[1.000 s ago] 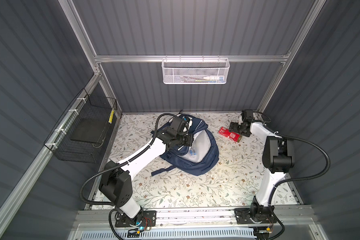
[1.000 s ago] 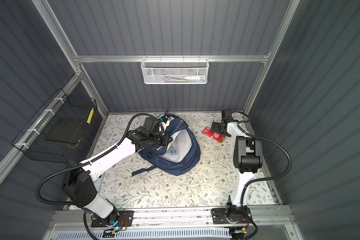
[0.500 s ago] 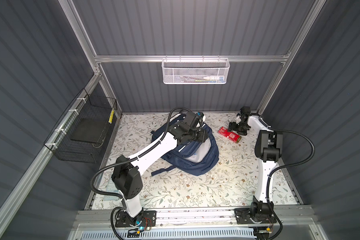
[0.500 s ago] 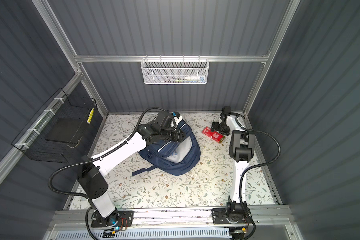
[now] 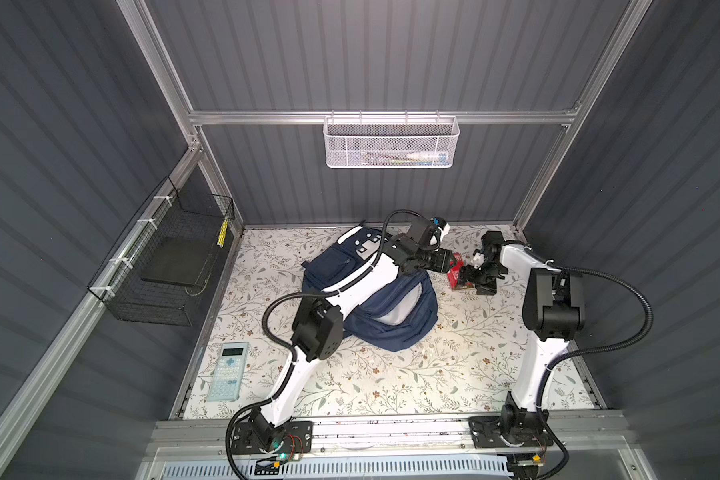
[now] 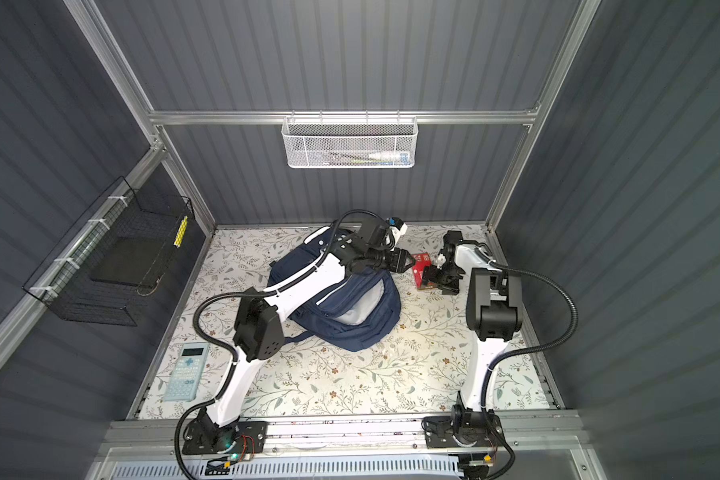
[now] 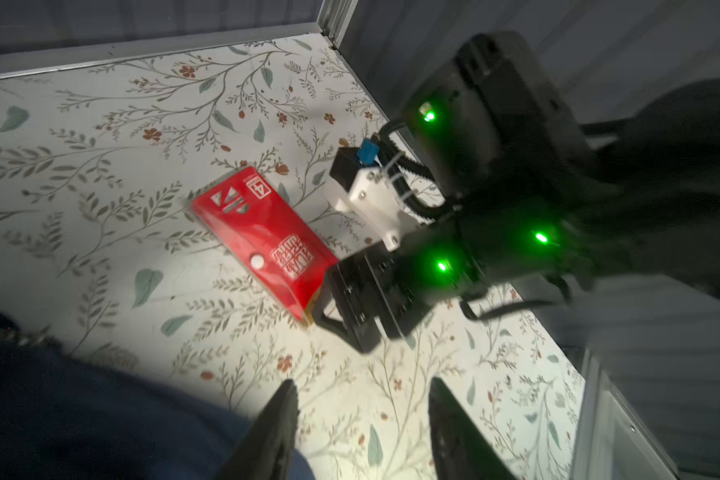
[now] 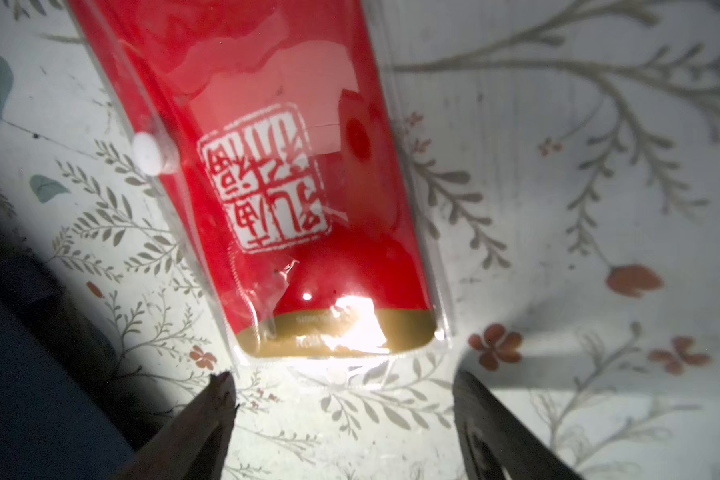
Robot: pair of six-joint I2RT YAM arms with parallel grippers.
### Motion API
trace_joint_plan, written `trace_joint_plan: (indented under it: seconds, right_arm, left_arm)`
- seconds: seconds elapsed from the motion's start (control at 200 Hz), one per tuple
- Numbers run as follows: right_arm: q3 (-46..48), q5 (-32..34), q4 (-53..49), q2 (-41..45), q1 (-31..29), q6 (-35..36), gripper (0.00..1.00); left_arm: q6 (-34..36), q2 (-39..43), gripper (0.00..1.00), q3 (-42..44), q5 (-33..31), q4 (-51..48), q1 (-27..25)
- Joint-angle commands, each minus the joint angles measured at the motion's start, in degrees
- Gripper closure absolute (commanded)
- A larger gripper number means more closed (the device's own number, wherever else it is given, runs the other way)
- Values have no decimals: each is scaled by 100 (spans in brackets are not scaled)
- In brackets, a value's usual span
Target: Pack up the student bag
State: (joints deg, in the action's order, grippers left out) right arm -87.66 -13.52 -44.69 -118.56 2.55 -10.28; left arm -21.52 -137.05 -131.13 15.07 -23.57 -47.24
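Observation:
The student bag (image 5: 391,307) (image 6: 350,309), a navy backpack, lies open in the middle of the floral table under my left arm. A red packet (image 5: 457,272) (image 6: 421,268) with a white seal print lies to its right in clear wrap. My left gripper (image 5: 447,262) (image 6: 409,262) reaches past the bag's far edge to the packet's left side. In the left wrist view it (image 7: 360,386) is open and empty, the packet (image 7: 267,241) ahead of it. My right gripper (image 5: 469,275) (image 8: 341,380) is open, its fingertips just short of the packet's gold end (image 8: 333,336).
A pale blue calculator (image 5: 229,376) (image 6: 187,372) lies near the table's front left edge. A white mesh basket (image 5: 391,143) hangs on the back wall with pens in it. On the left wall hangs a black wire basket (image 5: 171,266). The right rear corner post is close to the right arm.
My left arm swung off the bag toward the red packet and its jaws opened. My right gripper came down to the packet's near end, its jaws narrowing slightly.

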Motion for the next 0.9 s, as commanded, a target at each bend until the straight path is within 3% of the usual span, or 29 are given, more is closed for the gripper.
trace_joint_plan:
  seconds: [0.0, 0.205, 0.525, 0.75, 0.896]
  right_arm:
    - [92, -161, 367, 190, 111, -343, 19]
    - [427, -278, 1069, 389, 349, -847, 29]
    - [-351, -835, 849, -426, 439, -1014, 33]
    - [-384, -1311, 735, -656, 431, -1090, 35]
    - [28, -1571, 988, -404, 431, -1209, 43]
  left_arm:
    - [-117, -664, 47, -460, 40, 176, -22]
    - [-647, -1246, 44, -436, -503, 455, -8]
    - [-1549, -1958, 36, -616, -633, 669, -10]
    - [-2219, -2429, 34, -658, -131, 1150, -12]
    - [-2719, -2551, 35, -425, 229, 1625, -17]
